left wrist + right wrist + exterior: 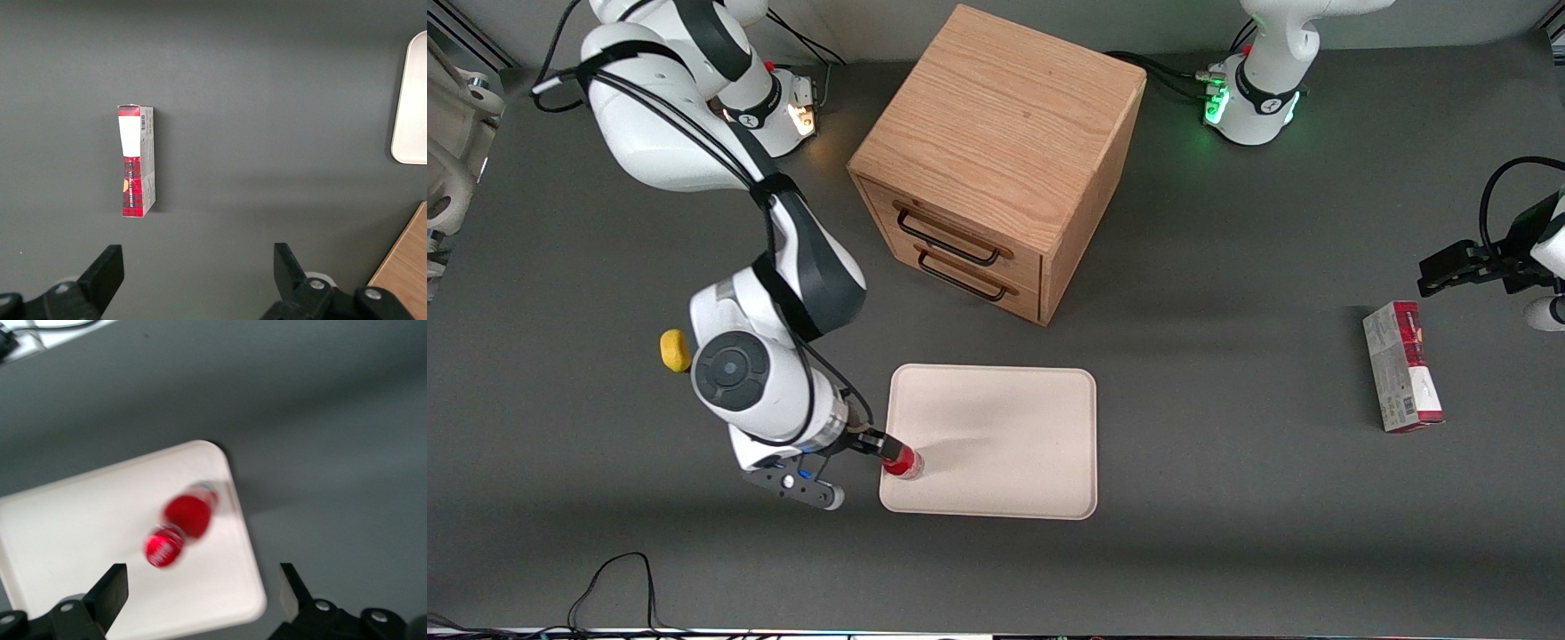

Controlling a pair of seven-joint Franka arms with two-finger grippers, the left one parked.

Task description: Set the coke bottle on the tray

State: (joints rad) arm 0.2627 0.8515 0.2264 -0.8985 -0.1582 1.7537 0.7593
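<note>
The coke bottle (903,462), small and red with a red cap, is on the cream-white tray (1005,436), in the tray's corner nearest the front camera at the working arm's end. My right gripper (874,443) is beside and above the bottle. In the right wrist view the gripper (202,597) is open, with both black fingers wide apart and nothing between them. The bottle (183,523) shows blurred there, apart from the fingers, on the tray (80,533) close to its rounded corner. A strip of the tray's rim (415,100) also shows in the left wrist view.
An oak drawer cabinet (996,151) stands farther from the front camera than the tray. A yellow lemon-like object (675,350) lies beside the working arm. A red-and-grey carton (1402,366) lies toward the parked arm's end and shows in the left wrist view (137,160).
</note>
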